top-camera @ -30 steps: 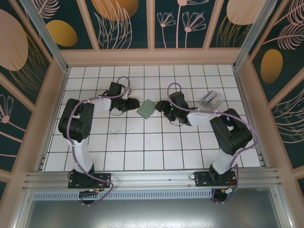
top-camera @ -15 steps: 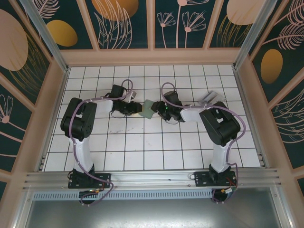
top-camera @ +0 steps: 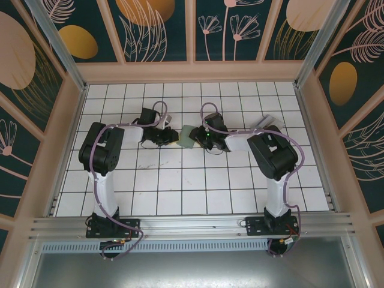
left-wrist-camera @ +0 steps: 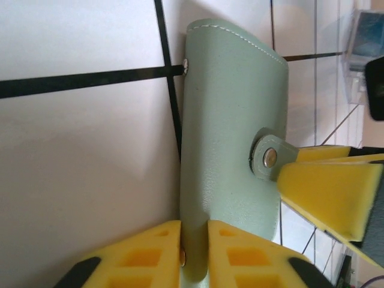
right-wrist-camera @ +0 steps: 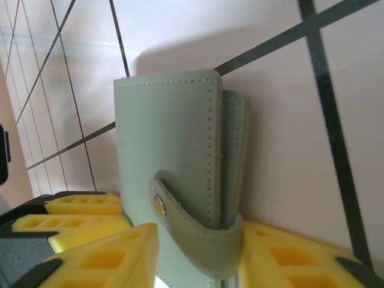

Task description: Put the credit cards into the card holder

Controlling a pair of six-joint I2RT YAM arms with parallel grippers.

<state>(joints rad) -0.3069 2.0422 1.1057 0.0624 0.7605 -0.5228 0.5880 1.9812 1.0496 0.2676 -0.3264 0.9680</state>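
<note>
The sage-green card holder [top-camera: 187, 137] lies folded between both arms, its snap strap fastened [left-wrist-camera: 268, 158]. My left gripper [left-wrist-camera: 194, 227] is shut on the holder's near edge, one yellow finger on each face. My right gripper [right-wrist-camera: 198, 233] is still closing on the opposite edge of the card holder [right-wrist-camera: 171, 150], around the strap end. In the top view the left gripper [top-camera: 172, 137] meets the holder from the left and the right gripper [top-camera: 200, 138] from the right. The credit cards [top-camera: 264, 123] lie to the right, partly behind my right arm.
White tiled floor [top-camera: 180, 180] with black grid lines, boxed in by wooden walls. The right gripper's yellow finger [left-wrist-camera: 327, 189] shows against the strap in the left wrist view. Open tiles lie in front of both arms.
Both grippers have moved inward from either side of the card holder; the left has closed on its edge, and the right is still closing on the opposite one. The holder has stayed at about the same spot.
</note>
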